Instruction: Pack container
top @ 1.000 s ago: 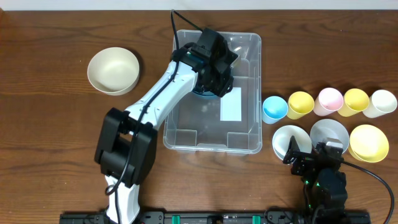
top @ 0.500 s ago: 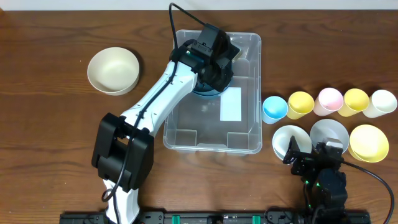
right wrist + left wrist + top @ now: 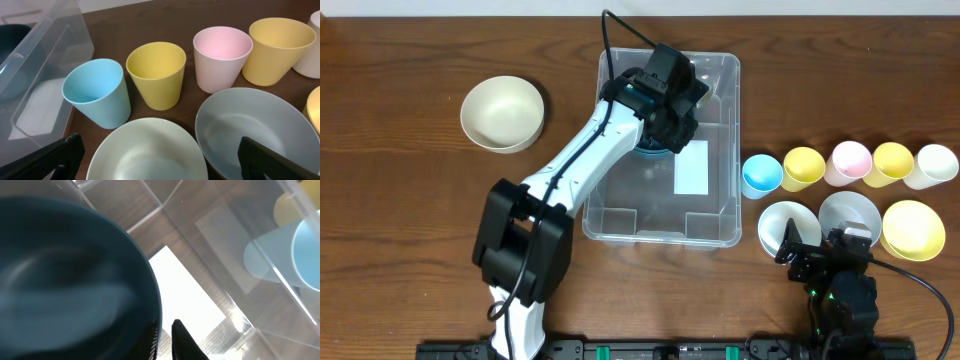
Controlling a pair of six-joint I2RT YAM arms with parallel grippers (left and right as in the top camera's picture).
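Clear plastic container [image 3: 660, 228]: lidless, rectangular, mid-table.
Dark blue bowl [image 3: 65, 280]: inside it, at the far end.
Cream bowl [image 3: 501, 113]: upright, well to its left.
To its right, upright in a row: light blue cup [image 3: 761, 175], yellow cup [image 3: 803, 167], pink cup [image 3: 850, 161], second yellow cup [image 3: 893, 161], white cup [image 3: 933, 165].
Nearer than the cups: pale bowl [image 3: 782, 222], grey bowl [image 3: 850, 212], yellow bowl [image 3: 912, 229].

The left arm [image 3: 588, 152] reaches into the clear bin [image 3: 660, 239], with the left gripper [image 3: 668, 120] over a teal bowl [image 3: 648, 151] beside a white label [image 3: 691, 167], a cream bowl [image 3: 501, 113] well apart at left, and five cups [image 3: 850, 163] and three bowls [image 3: 848, 212] near the right arm [image 3: 840, 295].
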